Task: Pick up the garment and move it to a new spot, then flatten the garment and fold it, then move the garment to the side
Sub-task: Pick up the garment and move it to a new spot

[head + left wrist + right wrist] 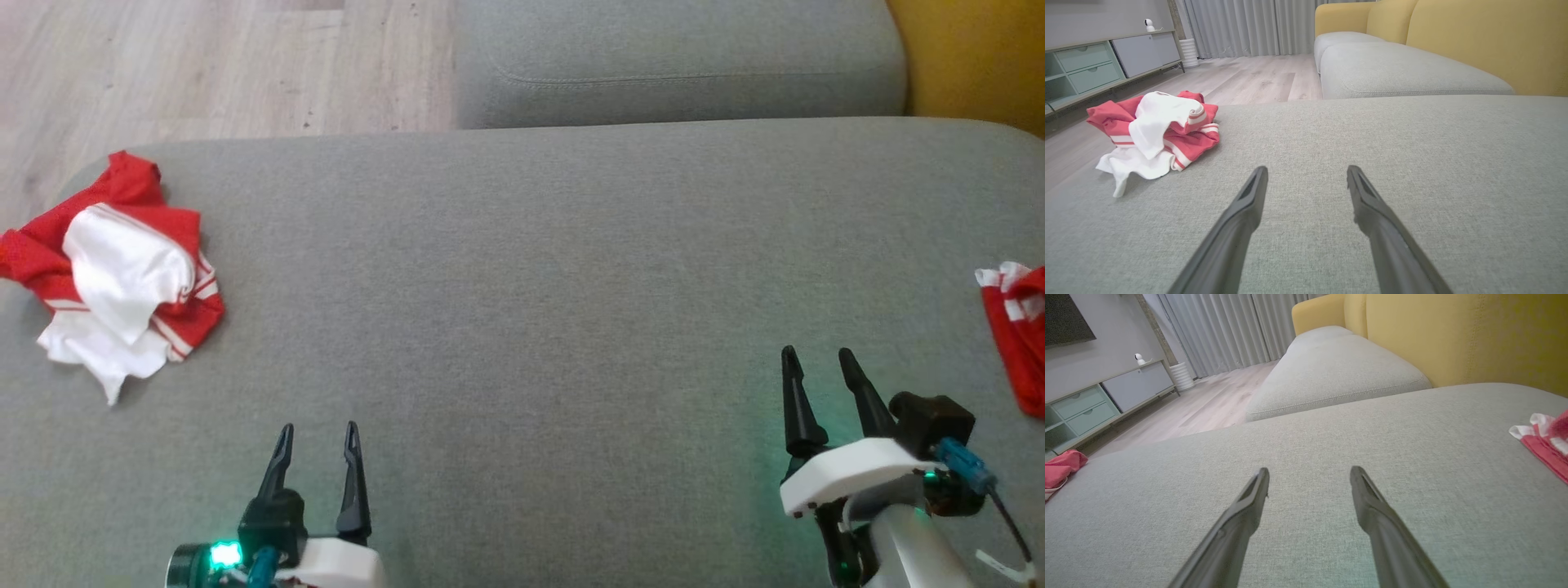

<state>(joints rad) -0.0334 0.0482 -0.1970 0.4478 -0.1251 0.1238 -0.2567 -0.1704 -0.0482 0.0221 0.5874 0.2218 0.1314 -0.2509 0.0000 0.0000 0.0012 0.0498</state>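
Red-and-white cloth cut off at right edge, crumpled garment type unclear

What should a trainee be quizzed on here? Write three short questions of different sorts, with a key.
1. True or false: the left tool is shut on the crumpled garment at the left.
2. The right tool is: A open and empty; B shut; C holding cloth.
3. Fill in: the garment lies on a grey ____.
Key: 1 false; 2 A; 3 cushion.
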